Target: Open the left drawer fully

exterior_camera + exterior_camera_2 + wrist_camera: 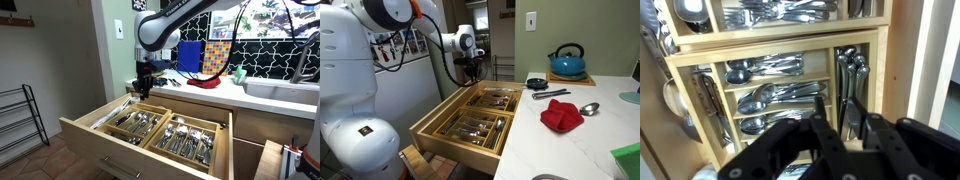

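Far left in an exterior view we see a black wire shelf rack (20, 115) on the floor, well apart from the work. Next comes the wide pale wooden drawer (110, 150), drawn out from under the white stone countertop (570, 140) toward the near side. It carries wooden divider trays of steel cutlery (165, 130), laid in lanes so that spoons, forks and knives stay sorted.

The drawer's long axis runs left to right along the cabinet front. Its front panel faces near, and its line of travel runs near to far. We judge it about half open.

The black Robotiq gripper (144, 90) hangs over the drawer's left tray and points down. That pose suits pushing or hooking the wall rather than lifting anything. In the wrist view its fingers (820, 115) stand apart with knives visible between them, gripping nothing.

Further right on the counter lie a crumpled red cloth (560, 116) and a blue kettle (567, 62), both clear of the drawer's path.
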### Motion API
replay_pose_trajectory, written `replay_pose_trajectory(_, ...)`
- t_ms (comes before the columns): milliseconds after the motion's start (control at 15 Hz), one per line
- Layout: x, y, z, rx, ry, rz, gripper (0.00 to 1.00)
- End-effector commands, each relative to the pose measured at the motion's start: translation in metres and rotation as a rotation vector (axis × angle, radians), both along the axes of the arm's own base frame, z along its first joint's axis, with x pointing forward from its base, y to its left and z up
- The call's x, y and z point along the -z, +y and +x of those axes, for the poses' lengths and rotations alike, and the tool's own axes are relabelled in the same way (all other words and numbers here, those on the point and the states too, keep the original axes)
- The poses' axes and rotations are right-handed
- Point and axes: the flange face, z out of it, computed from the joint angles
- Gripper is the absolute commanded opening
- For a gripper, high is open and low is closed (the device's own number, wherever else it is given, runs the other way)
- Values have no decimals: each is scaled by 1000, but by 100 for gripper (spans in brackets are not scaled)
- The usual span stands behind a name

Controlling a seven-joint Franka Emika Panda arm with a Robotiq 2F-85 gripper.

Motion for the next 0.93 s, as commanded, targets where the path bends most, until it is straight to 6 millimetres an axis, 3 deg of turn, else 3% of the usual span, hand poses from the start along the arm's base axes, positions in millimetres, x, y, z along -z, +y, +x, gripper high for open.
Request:
replay_pose_trajectory(0, -25, -21, -42, 53, 21, -48, 63)
replay_pose_trajectory(333, -55, -47, -85, 88, 50, -53, 99)
replay_pose_trajectory(533, -66, -69, -102, 102, 54, -50, 100)
replay_pose_trajectory(600, -64, -54, -83, 95, 51, -59, 100)
replay_pose_trajectory(867, -70, -66, -94, 108, 44, -61, 100)
